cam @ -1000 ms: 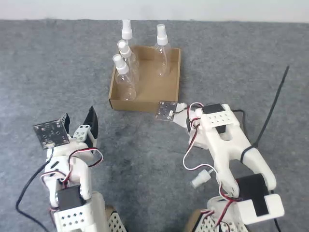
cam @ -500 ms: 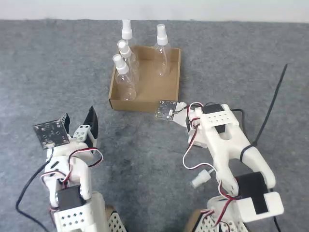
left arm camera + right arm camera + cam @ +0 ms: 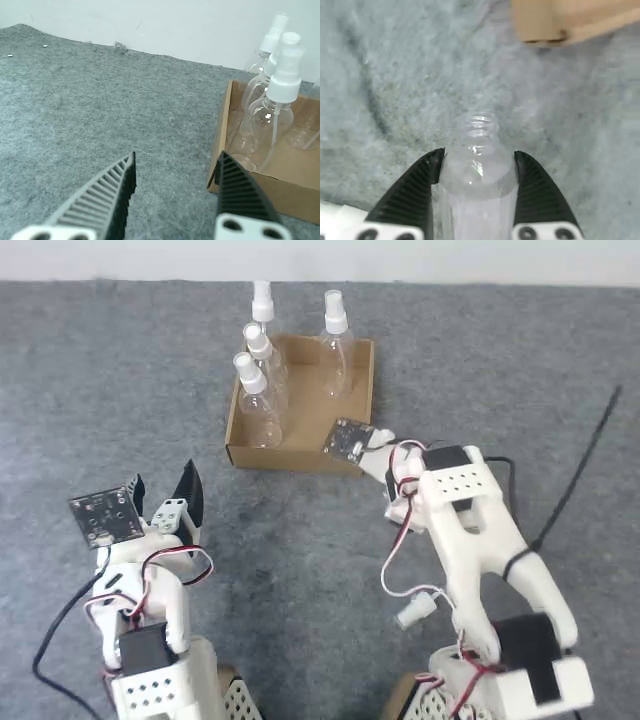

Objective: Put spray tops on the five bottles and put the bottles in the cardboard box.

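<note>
The cardboard box (image 3: 300, 445) sits at the far middle of the table. Several clear bottles with white spray tops (image 3: 258, 405) stand upright in it; I cannot tell whether the farthest one (image 3: 263, 302) is inside. My right gripper (image 3: 478, 157) is shut on a clear uncapped bottle (image 3: 479, 131), whose open neck points past the fingertips toward the box corner (image 3: 555, 22). In the high view that gripper (image 3: 385, 465) is at the box's near right corner. A loose white spray top (image 3: 418, 610) lies on the felt by the right arm. My left gripper (image 3: 165, 490) is open and holds nothing, left of the box (image 3: 260, 175).
Grey felt covers the table, with a pale wall along the far edge. A black cable (image 3: 575, 480) runs off to the right of the right arm. Open felt lies between the left gripper and the box.
The right arm has closed its gripper on the uncapped bottle and risen slightly. The left arm has not moved.
</note>
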### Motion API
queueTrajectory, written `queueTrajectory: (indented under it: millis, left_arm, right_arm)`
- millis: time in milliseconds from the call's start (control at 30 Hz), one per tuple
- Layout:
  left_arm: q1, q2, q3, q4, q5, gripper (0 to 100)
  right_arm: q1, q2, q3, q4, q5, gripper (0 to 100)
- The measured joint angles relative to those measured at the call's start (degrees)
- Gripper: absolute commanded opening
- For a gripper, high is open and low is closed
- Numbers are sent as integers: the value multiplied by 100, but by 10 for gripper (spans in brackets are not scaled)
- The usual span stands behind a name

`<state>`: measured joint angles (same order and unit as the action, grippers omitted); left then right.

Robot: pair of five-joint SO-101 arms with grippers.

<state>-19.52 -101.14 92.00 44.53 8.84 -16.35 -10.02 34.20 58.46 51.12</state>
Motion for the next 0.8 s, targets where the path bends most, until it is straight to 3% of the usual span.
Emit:
queueTrajectory:
  millis: [800]
  left_arm:
    - [0, 0, 0, 0, 0, 238]
  right_arm:
    - [-202, -2497, 62, 167, -3376, 33]
